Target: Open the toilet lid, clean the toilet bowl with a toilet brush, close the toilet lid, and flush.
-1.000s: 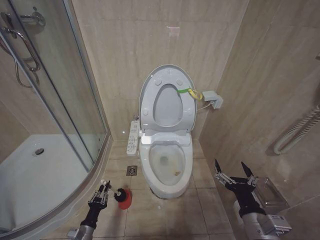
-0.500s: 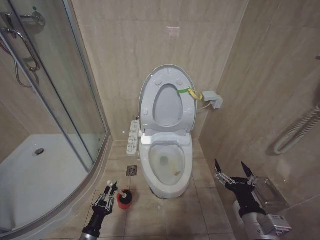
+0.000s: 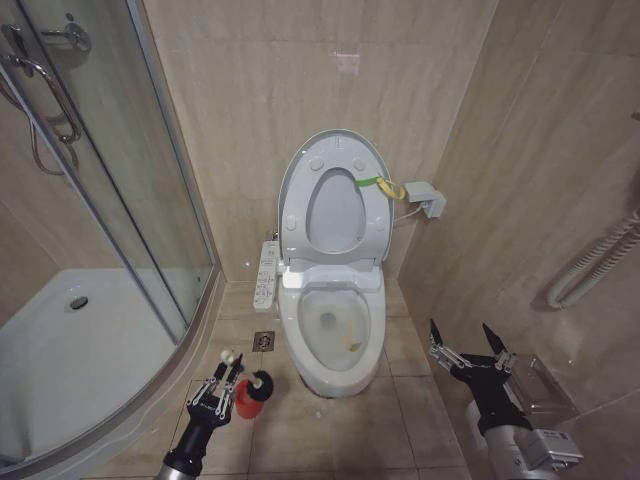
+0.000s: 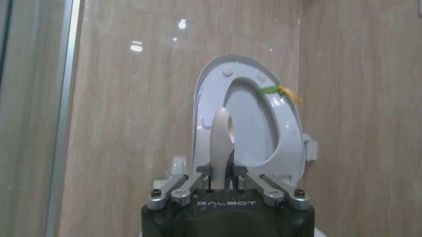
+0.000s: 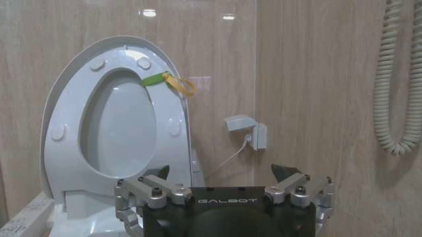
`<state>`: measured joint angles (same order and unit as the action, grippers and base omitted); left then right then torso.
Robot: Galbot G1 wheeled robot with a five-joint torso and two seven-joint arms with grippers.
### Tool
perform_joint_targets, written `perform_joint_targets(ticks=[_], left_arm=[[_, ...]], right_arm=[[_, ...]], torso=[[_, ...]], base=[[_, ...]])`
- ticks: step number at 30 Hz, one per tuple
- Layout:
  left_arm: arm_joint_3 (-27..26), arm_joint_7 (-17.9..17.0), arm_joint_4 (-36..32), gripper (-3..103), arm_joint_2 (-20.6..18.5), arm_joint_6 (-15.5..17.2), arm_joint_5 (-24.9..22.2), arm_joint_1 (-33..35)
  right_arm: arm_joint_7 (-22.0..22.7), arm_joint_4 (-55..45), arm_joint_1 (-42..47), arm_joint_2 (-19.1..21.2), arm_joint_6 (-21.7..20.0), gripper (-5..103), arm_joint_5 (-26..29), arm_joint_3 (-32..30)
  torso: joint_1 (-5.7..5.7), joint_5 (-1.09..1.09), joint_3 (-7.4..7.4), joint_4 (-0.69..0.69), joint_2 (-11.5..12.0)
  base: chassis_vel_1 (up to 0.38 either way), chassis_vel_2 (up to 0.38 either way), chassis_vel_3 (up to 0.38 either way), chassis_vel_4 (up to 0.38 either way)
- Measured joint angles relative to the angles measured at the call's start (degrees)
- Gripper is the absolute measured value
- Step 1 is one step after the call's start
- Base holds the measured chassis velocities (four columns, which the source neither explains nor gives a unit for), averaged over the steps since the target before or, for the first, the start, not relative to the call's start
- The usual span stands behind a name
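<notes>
I've just lifted the toilet brush up out of the red holder, my left gripper (image 3: 222,385) pinched narrow on its handle — bowl (image 3: 334,330) ahead, lid (image 3: 335,198) already up — while my right gripper (image 3: 470,350) waits wide open.

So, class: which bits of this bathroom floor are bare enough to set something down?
Free: the tiles in front of the toilet bowl, between the two arms. Crowded: left of the bowl, where the left gripper holds the toilet brush near the floor drain.
</notes>
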<state>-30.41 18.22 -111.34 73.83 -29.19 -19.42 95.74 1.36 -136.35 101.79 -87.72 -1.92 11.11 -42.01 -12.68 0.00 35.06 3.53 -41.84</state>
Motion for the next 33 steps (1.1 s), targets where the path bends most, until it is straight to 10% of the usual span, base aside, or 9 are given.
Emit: perform_joint_targets(ticks=[33], left_arm=[[3.5, -5.9, -0.3, 20, -17.9, 12.8, -12.1, -19.0]], right_arm=[[0.0, 0.0, 0.0, 0.0, 0.0, 100, 0.0, 0.0]], torso=[[-0.01, -0.01, 0.00, 0.01, 0.0]], base=[[0.000, 0.000, 0.000, 0.000]])
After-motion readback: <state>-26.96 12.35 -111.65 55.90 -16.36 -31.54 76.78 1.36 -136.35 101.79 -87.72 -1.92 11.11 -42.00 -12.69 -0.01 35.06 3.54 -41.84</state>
